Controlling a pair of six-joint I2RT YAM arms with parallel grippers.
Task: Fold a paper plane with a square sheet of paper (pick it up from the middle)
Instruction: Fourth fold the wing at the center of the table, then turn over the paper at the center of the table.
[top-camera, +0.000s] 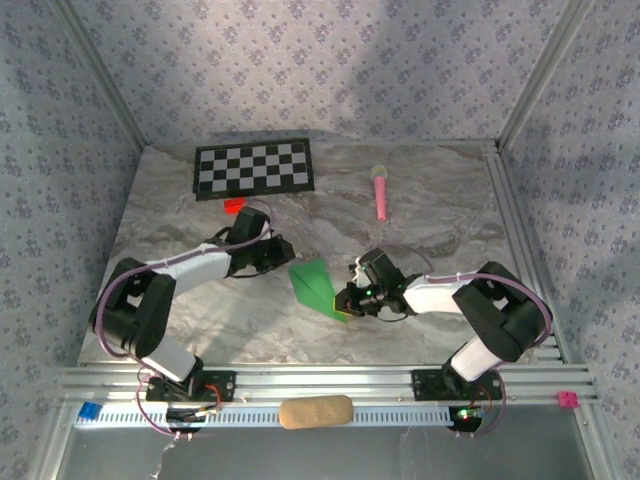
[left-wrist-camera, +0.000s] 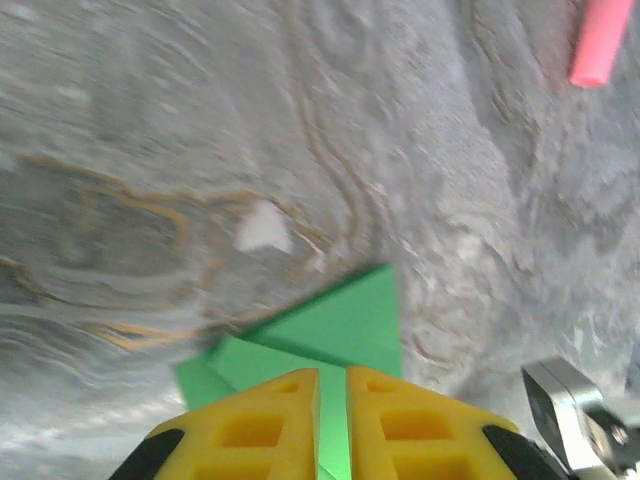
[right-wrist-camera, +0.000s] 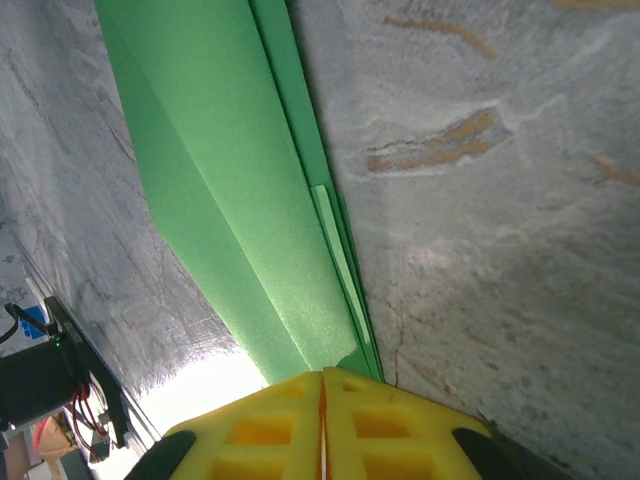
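Green paper plane (top-camera: 313, 284) (long folded layers) on the counter (top-camera: 250, 320): left pincer (left-wrist-camera: 332, 378) hovers over its far end, right pincer (right-wrist-camera: 322, 380) grips its near end.

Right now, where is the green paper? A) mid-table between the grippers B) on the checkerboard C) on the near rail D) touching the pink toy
A: the green paper lies mid-table with the left gripper and right gripper at opposite ends, apart from the checkerboard.
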